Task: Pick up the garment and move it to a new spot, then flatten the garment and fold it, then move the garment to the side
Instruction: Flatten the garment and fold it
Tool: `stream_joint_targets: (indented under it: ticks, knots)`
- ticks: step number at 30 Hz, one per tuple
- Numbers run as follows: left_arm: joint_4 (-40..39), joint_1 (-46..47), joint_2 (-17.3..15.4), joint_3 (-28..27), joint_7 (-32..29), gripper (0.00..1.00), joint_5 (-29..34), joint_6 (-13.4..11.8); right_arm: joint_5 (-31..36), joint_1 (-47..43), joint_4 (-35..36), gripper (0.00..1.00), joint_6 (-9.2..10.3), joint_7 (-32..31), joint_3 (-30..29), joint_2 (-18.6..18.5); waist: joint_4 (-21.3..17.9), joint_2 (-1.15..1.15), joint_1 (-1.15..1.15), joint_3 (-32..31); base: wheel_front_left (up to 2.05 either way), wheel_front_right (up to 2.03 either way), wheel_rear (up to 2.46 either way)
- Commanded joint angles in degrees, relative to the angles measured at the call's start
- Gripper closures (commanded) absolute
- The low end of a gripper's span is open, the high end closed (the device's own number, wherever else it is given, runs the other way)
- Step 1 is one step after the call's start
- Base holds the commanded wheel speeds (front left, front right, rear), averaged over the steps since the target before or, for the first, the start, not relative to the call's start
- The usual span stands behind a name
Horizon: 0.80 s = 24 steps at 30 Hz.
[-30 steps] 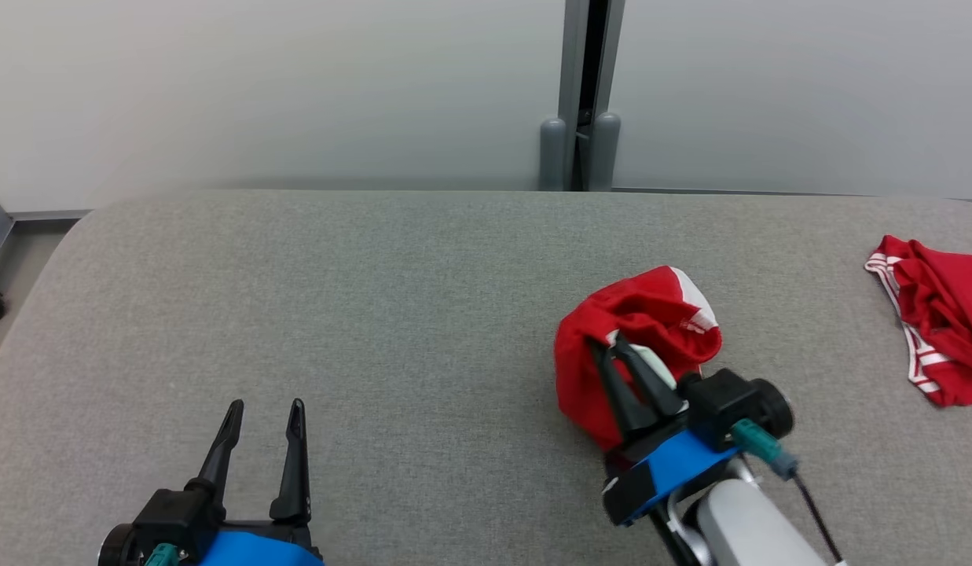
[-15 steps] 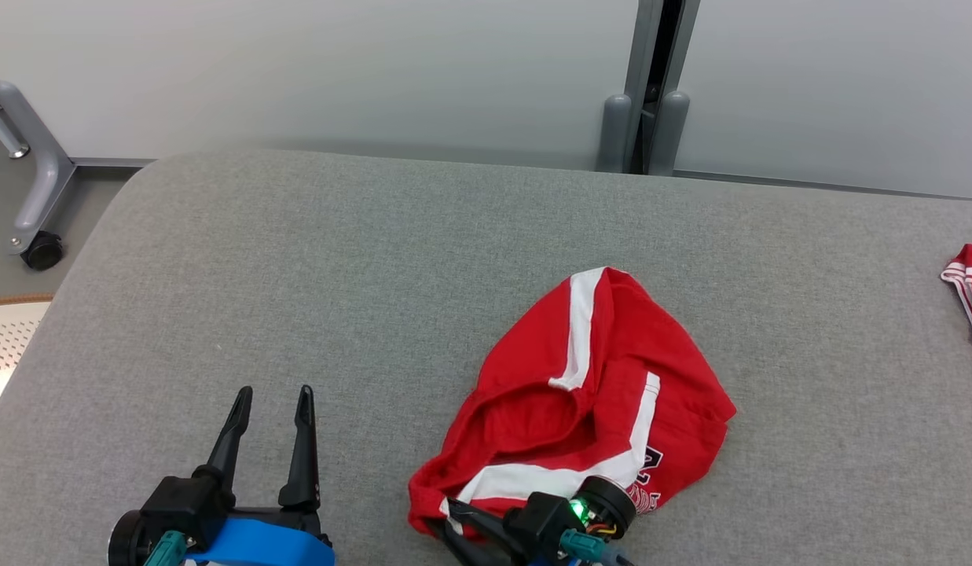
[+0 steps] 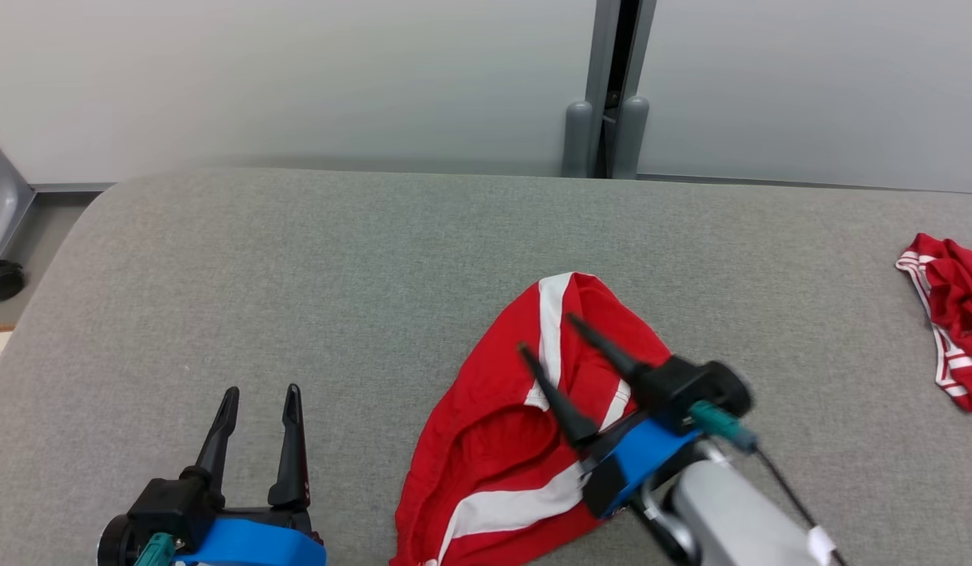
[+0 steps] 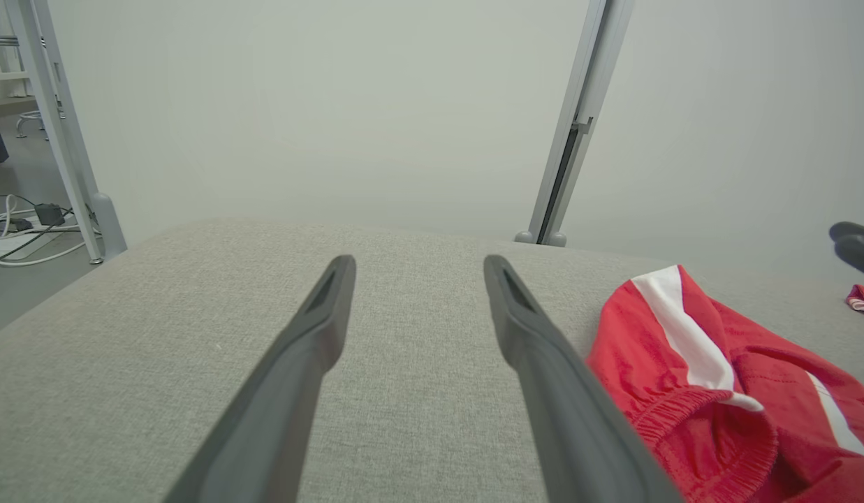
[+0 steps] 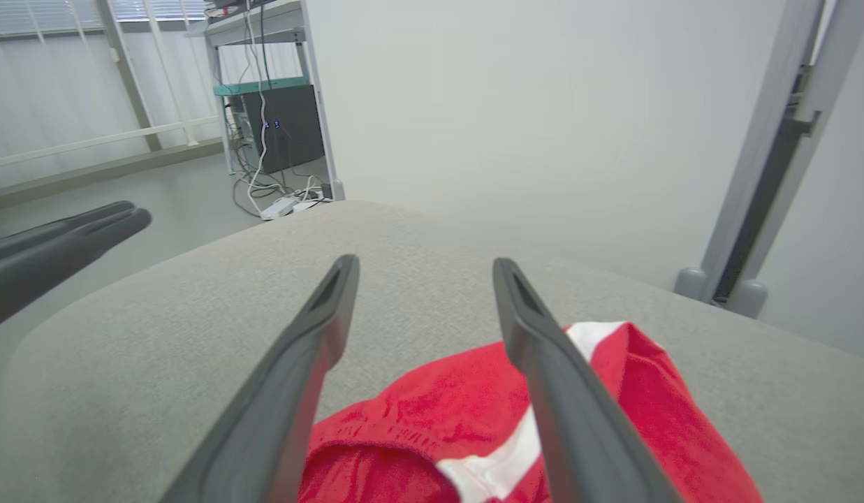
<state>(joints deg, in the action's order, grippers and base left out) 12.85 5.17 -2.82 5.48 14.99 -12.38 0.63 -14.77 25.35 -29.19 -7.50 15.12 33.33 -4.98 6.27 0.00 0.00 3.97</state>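
- Left claw (image 3: 263,391): 7 o'clock in the head view, low over the desk (image 3: 336,259), fingers spread wide, nothing between them. Idle, pointing to 12.
- Garment (image 3: 493,440): red shorts with white stripes, lying bunched on the grey desk at about 5–6 o'clock, just to the right of the left claw. Waistband opening faces 7 o'clock, cloth rumpled, not flat.
- Right claw (image 3: 548,333): above the garment's upper half, fingers wide apart and pointing to 11, gripping nothing; cloth lies below them, contact not clear.
- Second red garment (image 3: 953,306): 3 o'clock, at the desk's right edge, well apart. Not in play.
- Step, by judgement: relocation looks done; flattening is the step in hand.
- Next move calls for the right claw alone: it comes down on the cloth, closes and opens again to adjust it, while the left claw stays idle.
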Motion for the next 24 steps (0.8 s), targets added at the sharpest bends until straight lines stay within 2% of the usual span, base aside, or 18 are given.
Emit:
stream_joint_targets:
  ticks: [1,4,11,17,24]
  knots:
    - [-0.3,-0.7,-0.2,-0.4,0.2,0.0,0.1,0.0,1.5,-1.0,0.3,0.0,0.02,0.0,-3.3,-1.0,-0.6,0.0,0.0,-0.2,0.0,0.0,0.0]
    - [-0.4,-0.7,-0.2,-0.4,0.2,0.0,0.2,0.1,3.0,-2.2,-0.6,0.0,0.02,0.0,-8.1,-2.0,-1.1,0.0,0.0,-0.3,0.0,0.0,0.0]
    - [-0.7,-0.4,-0.2,-0.1,0.2,0.0,0.1,0.2,4.8,-4.2,-5.1,0.0,0.02,0.0,-13.3,-2.3,-1.3,0.0,0.0,0.4,0.0,0.0,0.0]
    - [-0.5,0.8,-0.2,0.5,0.2,0.0,-0.1,0.3,5.3,-3.3,-10.8,0.0,0.02,0.0,-14.2,-1.5,-0.4,0.0,0.0,1.7,0.0,0.0,0.0]
    - [-0.3,1.4,-0.2,0.7,0.2,0.0,-0.1,0.3,4.4,-0.8,-16.4,0.0,0.02,0.0,-12.6,-0.3,0.9,0.0,0.0,2.8,0.0,0.0,0.0]
